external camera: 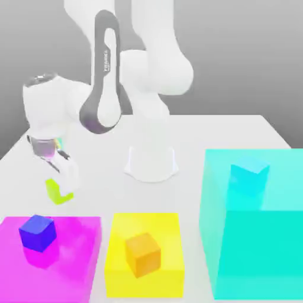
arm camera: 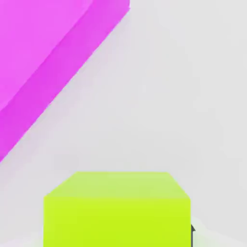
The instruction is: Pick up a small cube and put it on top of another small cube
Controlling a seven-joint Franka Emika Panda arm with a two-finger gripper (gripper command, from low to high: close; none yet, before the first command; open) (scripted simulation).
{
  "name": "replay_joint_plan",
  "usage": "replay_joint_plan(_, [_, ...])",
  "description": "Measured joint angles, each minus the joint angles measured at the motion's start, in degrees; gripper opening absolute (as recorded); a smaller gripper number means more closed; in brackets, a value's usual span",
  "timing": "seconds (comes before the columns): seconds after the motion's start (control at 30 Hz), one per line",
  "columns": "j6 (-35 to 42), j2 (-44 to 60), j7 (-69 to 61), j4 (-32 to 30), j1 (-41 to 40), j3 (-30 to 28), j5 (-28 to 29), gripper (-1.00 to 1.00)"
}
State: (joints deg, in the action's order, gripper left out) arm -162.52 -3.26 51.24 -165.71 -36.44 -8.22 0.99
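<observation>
The small lime yellow-green cube (external camera: 55,192) is low over the white table at the exterior view's left, just behind the magenta block. My gripper (external camera: 61,186) reaches down onto it from above and is shut on it. In the hand view the lime cube (arm camera: 116,212) shows large and close, with the magenta block's edge (arm camera: 43,58) beyond it. The other small cube, dark blue (external camera: 37,232), rests on top of the magenta block (external camera: 74,260), nearer the front than the gripper.
An orange cube (external camera: 142,254) sits on a yellow block (external camera: 118,281) at front centre. A cyan cube (external camera: 248,176) lies on a tall cyan block (external camera: 260,254) at the exterior view's right. The arm's white base (external camera: 151,161) stands mid-table.
</observation>
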Motion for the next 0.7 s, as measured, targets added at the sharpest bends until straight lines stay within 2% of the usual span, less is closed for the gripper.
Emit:
replay_joint_plan(0.5, [22.15, -0.98, 18.65, 21.17, 8.33, 4.96, -0.96, -1.0])
replay_joint_plan(0.63, [15.82, 5.41, 19.49, 21.21, 8.27, 5.49, -1.41, -1.0])
replay_joint_plan(0.67, [14.18, 6.82, 19.47, 20.98, 8.19, 5.51, -1.5, 1.0])
replay_joint_plan(0.7, [14.18, 6.82, 19.46, 20.98, 8.19, 5.51, -1.5, 1.0])
